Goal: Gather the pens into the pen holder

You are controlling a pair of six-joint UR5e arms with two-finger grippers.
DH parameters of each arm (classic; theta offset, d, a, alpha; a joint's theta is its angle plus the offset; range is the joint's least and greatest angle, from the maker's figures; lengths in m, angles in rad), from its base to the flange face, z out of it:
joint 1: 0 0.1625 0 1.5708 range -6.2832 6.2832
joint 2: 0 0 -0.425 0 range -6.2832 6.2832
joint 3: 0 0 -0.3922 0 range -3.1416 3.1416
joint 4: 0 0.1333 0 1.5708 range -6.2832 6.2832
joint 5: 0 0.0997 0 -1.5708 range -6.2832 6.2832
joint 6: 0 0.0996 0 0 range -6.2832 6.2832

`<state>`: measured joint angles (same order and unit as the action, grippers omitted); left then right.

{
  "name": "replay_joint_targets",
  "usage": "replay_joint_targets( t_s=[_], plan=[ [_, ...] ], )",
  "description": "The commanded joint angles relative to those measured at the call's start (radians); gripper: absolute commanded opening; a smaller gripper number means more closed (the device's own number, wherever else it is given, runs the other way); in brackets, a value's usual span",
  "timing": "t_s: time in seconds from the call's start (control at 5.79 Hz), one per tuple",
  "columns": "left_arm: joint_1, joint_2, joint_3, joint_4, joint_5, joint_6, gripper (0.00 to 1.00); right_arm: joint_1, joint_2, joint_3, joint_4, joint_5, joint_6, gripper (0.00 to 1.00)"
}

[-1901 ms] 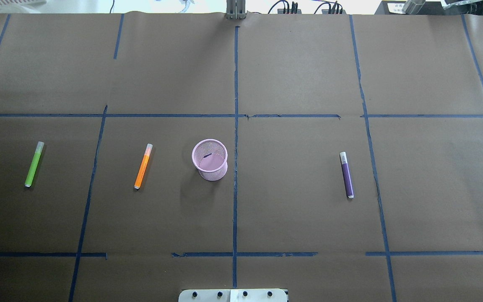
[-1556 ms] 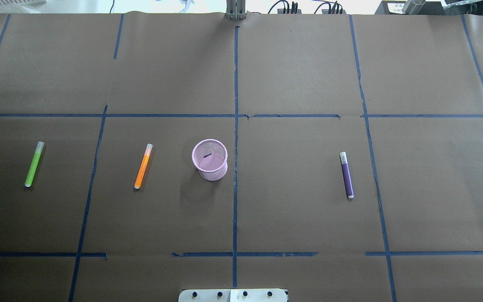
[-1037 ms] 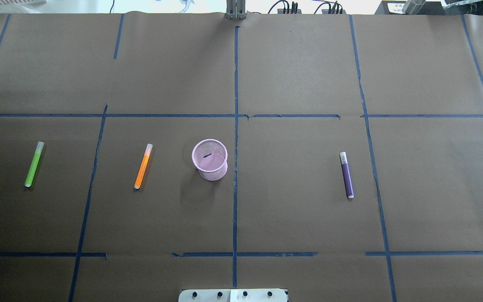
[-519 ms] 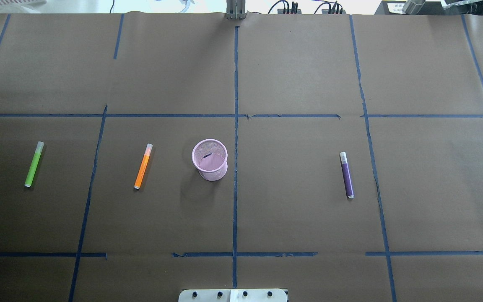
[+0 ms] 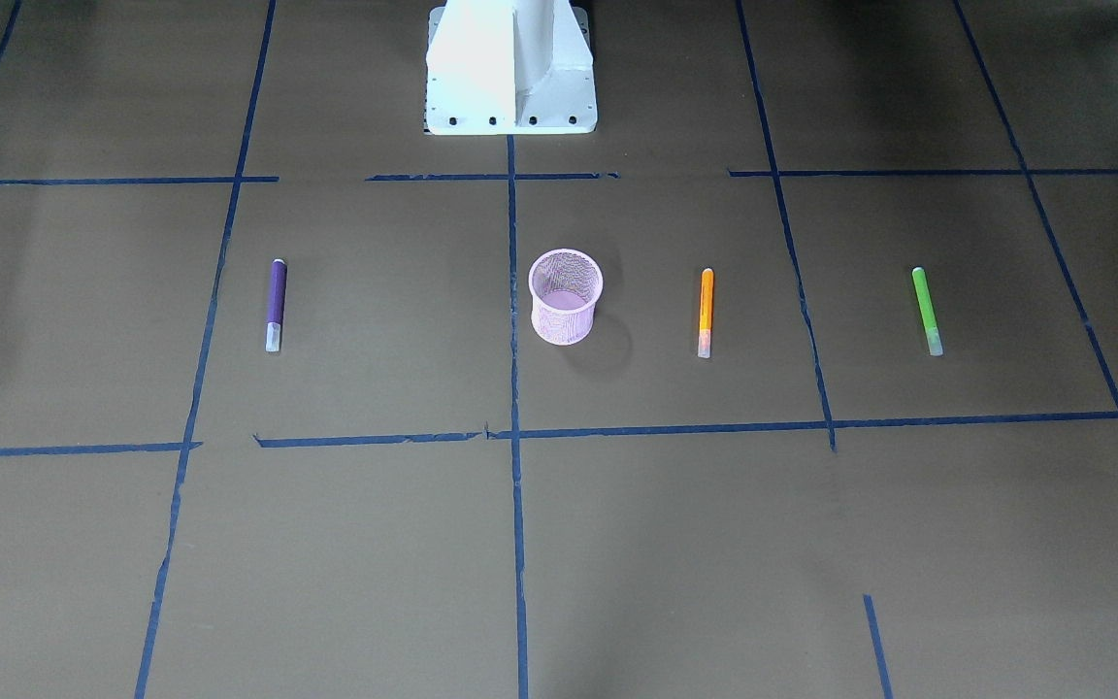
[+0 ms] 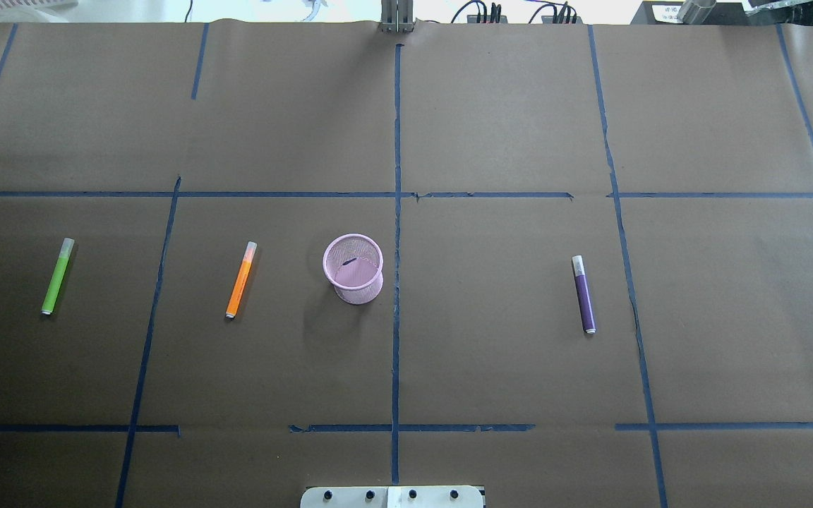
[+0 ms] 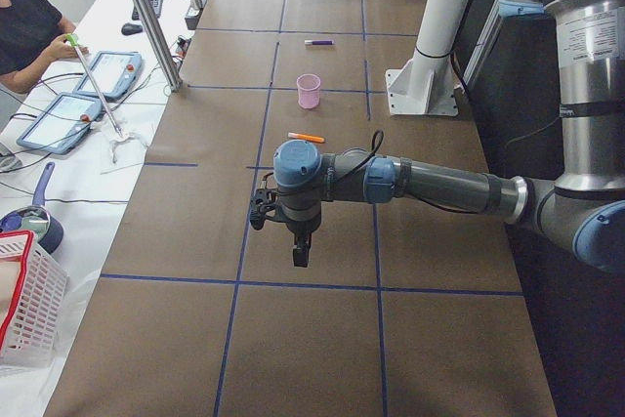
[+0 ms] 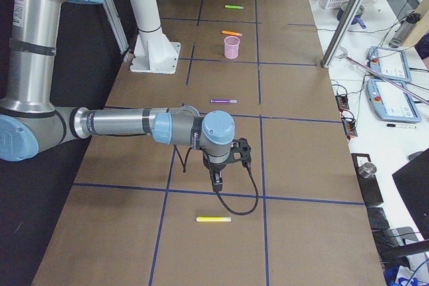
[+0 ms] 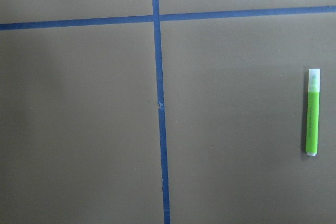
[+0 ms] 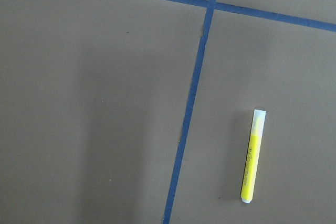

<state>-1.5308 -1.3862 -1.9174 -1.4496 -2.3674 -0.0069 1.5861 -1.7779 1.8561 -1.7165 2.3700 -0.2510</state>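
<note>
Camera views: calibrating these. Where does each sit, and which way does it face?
Front-facing: across the table, facing the white base; no arms.
Overhead: behind the robot, looking forward; base edge only.
Exterior left: table's left end; left arm near.
Exterior right: table's right end; right arm near.
Left wrist: down on green pen; no jaws.
Right wrist: down on yellow pen; no jaws.
Shared: front-facing and overhead show the pink holder.

Pen holder (image 6: 353, 268) stands at the middle of the surface (image 6: 491, 353); inner pen (image 6: 241, 280) and outer pen (image 6: 57, 276) lie on the robot's left, third pen (image 6: 583, 294) on its right.
</note>
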Motion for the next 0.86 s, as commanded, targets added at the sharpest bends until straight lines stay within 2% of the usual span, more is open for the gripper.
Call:
replay_joint_targets(
  t_s=[0.0, 0.17, 0.35, 0.69],
  plan=[
    [0.076, -0.003, -0.008, -0.024, -0.001, -0.01, 1.0, 0.0, -0.001, 0.005, 0.002, 0.0, -0.007, 1.0],
    [0.172, -0.017, -0.008, -0.025, -0.003, -0.011, 1.0, 0.0, -0.003, 0.006, 0.002, 0.0, -0.01, 1.0],
    [0.229, -0.074, 0.014, -0.021, 0.0, -0.018, 1.0, -0.002, -0.003, 0.006, 0.002, 0.002, -0.007, 1.0],
    [0.462, -0.234, 0.093, -0.023, 0.01, -0.224, 1.0, -0.002, -0.003, 0.003, 0.002, 0.005, -0.002, 1.0]
  ],
)
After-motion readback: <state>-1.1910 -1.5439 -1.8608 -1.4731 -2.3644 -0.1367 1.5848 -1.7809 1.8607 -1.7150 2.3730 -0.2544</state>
